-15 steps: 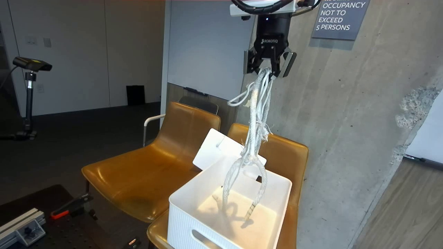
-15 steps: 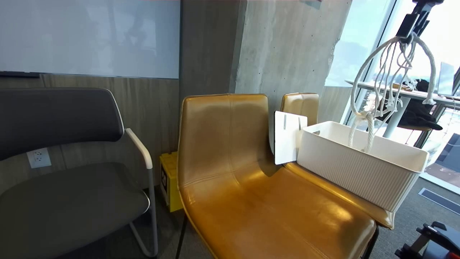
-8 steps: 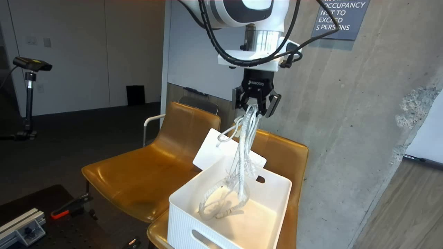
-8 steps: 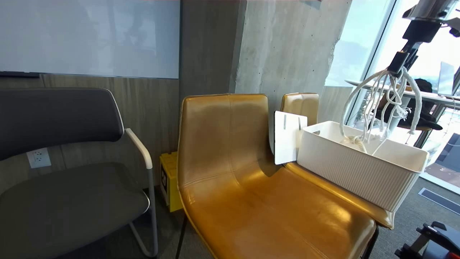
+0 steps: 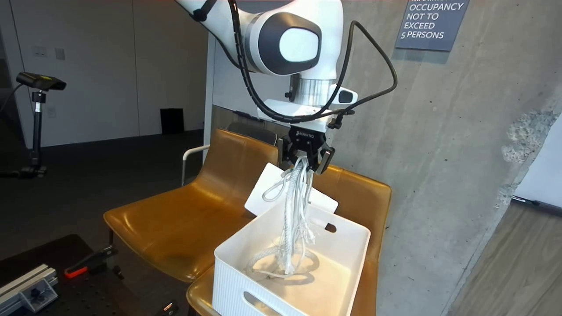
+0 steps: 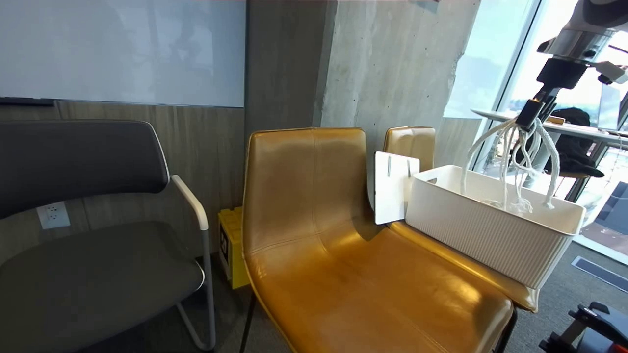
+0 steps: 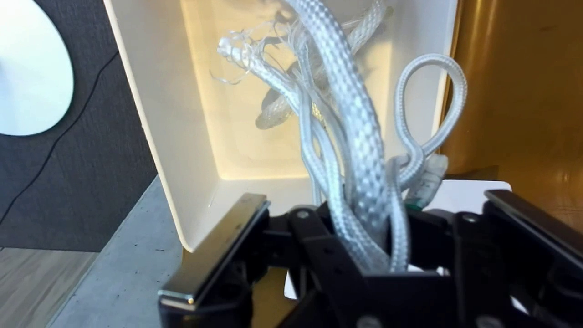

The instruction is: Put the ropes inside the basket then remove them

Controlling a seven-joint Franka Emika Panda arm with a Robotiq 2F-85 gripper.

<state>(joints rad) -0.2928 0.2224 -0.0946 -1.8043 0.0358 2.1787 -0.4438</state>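
My black two-fingered gripper (image 5: 302, 169) clamps white braided ropes (image 5: 290, 219) high, so their tails hang inside the white rectangular plastic basket (image 5: 230, 281), perhaps touching bottom, beyond the edge of the dark tabletop (image 5: 94, 292).

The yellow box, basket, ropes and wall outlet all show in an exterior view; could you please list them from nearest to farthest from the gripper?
1. Ropes: held in the gripper.
2. Basket: lower, ropes hanging into it.
3. Yellow box: picture-left of the brown chair.
4. Wall outlet: at the picture's far left.
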